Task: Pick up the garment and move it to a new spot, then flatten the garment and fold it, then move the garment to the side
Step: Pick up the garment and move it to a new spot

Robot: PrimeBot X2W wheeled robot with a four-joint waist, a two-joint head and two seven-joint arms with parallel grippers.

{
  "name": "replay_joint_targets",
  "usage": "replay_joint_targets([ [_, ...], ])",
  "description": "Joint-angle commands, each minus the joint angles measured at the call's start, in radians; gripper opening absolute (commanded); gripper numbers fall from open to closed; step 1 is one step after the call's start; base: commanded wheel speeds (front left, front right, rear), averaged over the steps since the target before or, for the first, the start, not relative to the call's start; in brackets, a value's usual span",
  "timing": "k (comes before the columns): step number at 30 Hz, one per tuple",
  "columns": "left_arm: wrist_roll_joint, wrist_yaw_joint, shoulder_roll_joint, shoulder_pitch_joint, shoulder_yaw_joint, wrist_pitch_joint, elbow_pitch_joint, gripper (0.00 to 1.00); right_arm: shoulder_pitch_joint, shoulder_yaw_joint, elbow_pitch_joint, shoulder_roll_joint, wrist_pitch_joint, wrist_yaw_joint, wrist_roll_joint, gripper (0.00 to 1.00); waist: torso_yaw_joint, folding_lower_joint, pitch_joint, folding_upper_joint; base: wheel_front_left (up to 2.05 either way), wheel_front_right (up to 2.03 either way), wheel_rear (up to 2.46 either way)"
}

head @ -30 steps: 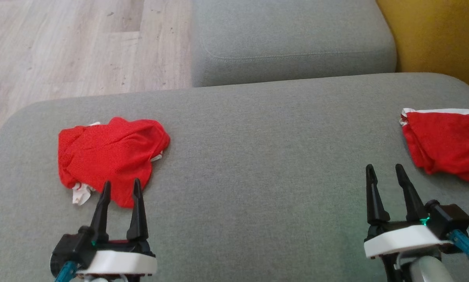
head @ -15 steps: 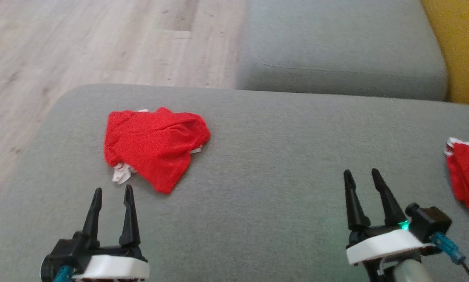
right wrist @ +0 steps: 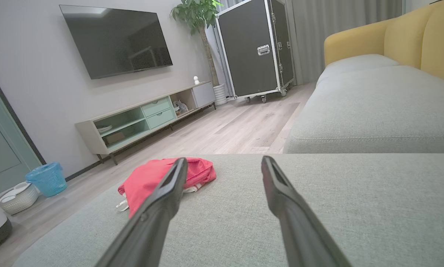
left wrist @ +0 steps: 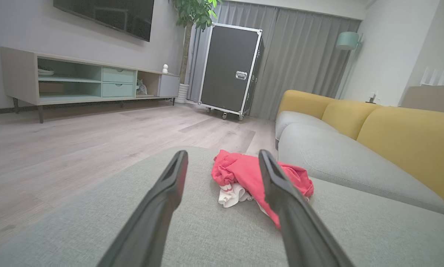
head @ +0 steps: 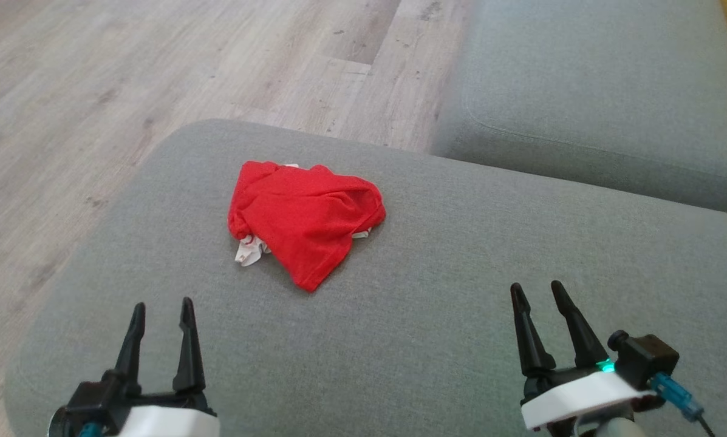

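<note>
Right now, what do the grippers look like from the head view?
Left gripper and right gripper: each has two long tapered black fingers, a black base and a white housing. The right one has a green light and a black box with a blue connector.

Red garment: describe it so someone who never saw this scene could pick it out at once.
On the wide grey cushion nearest the robot, look toward the far left corner, by the wooden floor. The red garment lies there in a crumpled heap, ahead of the left end effector. It is bright red against plain grey, with white fabric poking out at its near-left edge.
</note>
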Motion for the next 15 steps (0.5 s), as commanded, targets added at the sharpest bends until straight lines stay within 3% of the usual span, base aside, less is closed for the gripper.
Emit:
replay_joint_targets([
  [1,0.009,-0.004,0.004,-0.041,0.037,-0.008,-0.031,1.0,-0.034,0.019,-0.032,-0.003,-0.011,0.003,0.007,1.0,0.004,0.0,0.002,0.0,0.0,0.0,0.0],
  [8,0.028,-0.012,0.035,-0.085,0.053,-0.008,-0.004,1.0,-0.038,0.023,-0.033,-0.003,-0.011,0.003,0.01,1.0,-0.016,0.0,0.029,0.0,0.0,0.0,0.0],
  [15,0.011,-0.017,0.148,-0.281,-0.036,0.052,0.143,1.0,-0.079,-0.001,-0.056,-0.003,-0.011,0.003,-0.015,1.0,-0.086,0.0,0.121,0.0,0.0,0.0,0.0],
])
